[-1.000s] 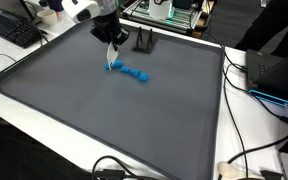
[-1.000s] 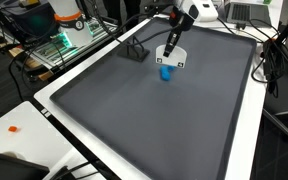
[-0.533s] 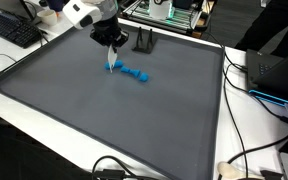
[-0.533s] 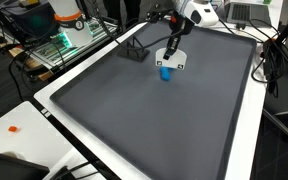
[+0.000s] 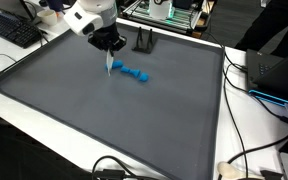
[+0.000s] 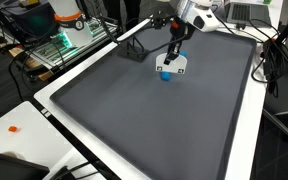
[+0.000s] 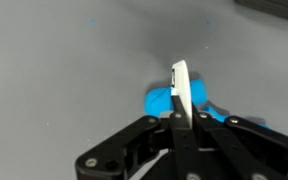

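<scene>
slippage is the main risk: the hand (image 7: 174, 122) is closed on the upper end of a thin white flat piece that hangs below it, and so slight a pinch could let it twist or drop. the piece's lower end sits just beside the blue toy (image 5: 134, 72) under the hand, so a sideways drift could shove the toy along the surface (image 5: 104, 120). count: one white flat piece, one blue toy, one black stand (image 5: 144, 42) near the hand but apart from it.

No words, numbers or signs can be read here. The thin white flat piece (image 7: 181, 92) shows its broad face with two black-and-white markers, and the black keyboard (image 5: 14, 32) on the desk (image 5: 6, 52) is too small and blurry
</scene>
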Robot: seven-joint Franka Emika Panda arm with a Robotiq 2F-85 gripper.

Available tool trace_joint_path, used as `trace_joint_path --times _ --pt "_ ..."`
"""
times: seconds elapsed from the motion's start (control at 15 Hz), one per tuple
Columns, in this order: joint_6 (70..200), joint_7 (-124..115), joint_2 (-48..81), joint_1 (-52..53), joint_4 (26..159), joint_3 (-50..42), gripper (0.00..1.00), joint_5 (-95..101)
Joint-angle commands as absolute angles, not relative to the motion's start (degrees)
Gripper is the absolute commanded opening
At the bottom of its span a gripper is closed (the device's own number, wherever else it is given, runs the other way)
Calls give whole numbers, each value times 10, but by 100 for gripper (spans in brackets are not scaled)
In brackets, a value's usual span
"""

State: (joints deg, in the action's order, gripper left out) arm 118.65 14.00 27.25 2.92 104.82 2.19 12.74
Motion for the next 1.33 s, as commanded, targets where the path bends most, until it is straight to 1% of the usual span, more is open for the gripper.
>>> trace_joint_path --times 0.0,0.67,1.27 --pt "1197 151 285 29 1044 22 1 142" --pt "1201 158 305 23 1053 18 1 140" --pt "1191 172 297 11 1070 18 1 129"
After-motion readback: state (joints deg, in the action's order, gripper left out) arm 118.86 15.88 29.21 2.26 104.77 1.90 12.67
